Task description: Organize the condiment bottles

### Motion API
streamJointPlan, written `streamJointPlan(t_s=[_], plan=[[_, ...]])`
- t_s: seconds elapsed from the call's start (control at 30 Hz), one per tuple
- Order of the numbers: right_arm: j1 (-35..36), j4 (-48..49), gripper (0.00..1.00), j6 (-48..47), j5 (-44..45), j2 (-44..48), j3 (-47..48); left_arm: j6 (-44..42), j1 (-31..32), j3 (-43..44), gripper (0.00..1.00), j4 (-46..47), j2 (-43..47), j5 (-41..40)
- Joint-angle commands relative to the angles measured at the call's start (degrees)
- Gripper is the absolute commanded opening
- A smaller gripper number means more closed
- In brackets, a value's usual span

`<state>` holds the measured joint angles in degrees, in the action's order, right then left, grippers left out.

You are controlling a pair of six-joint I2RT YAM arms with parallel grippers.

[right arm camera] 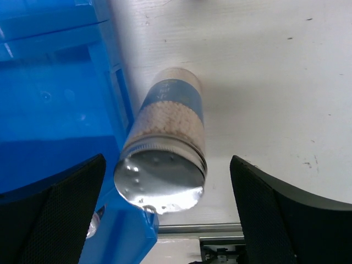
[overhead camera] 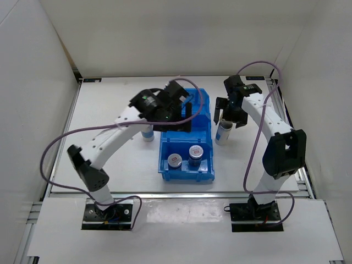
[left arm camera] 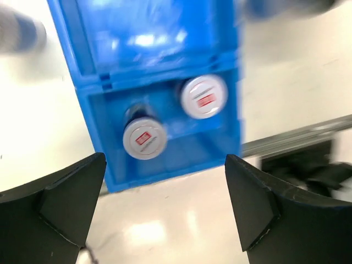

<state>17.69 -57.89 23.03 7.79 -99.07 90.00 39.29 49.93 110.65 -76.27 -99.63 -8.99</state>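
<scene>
Right gripper [right arm camera: 168, 220]: fingers wide, hovering over a shaker [right arm camera: 168, 137] with a clear gap either side. It has a silver lid, white granules and a blue band. It stands upright on the table [right arm camera: 264, 82], just beside the blue bin [right arm camera: 55, 82], at the bin's 3 o'clock in top view. Second shaker [overhead camera: 147, 133] at the bin's 9 o'clock. The 6 o'clock compartment holds a silver-lidded jar [left arm camera: 144, 138] and its twin [left arm camera: 204, 97], with a red label on each lid. Left gripper [left arm camera: 165, 209]: fingers wide, empty, above the bin.
</scene>
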Motion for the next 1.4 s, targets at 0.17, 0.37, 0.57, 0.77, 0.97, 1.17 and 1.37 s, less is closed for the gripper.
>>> streamJointPlan(t_s=[0.17,0.37,0.57,0.77,0.97,1.17,1.37], plan=[[0.0,2.9,0.75,-1.3,-0.4,-2.2,0.3,0.4,-5.1,1.0,1.00,-7.5,12.7,-7.1],[0.0,2.1,0.28,-0.8,2.0,1.2,0.9,-2.3,-13.1,-8.5,1.00,-4.8,20.6,-7.6],[0.5,0.1,0.11,-0.8,1.4,6.8,6.1,-3.5,-19.6,-14.9,1.00,-3.0,23.2,-5.3],[2.6,-2.6,0.00,-0.8,-4.6,7.3,15.1,-4.0,-22.6,-19.1,1.00,-1.1,23.7,-4.5],[9.0,-1.3,0.00,0.4,-6.5,3.7,18.5,-5.7,-24.3,-20.2,1.00,2.3,24.2,-4.0],[13.3,1.5,0.00,2.6,-4.2,0.7,16.9,-7.6,-24.8,-20.7,1.00,5.3,24.2,-4.0],[15.4,2.2,0.03,2.6,-0.4,-4.6,16.1,-8.8,-24.8,-22.0,1.00,7.6,22.3,-2.9]])
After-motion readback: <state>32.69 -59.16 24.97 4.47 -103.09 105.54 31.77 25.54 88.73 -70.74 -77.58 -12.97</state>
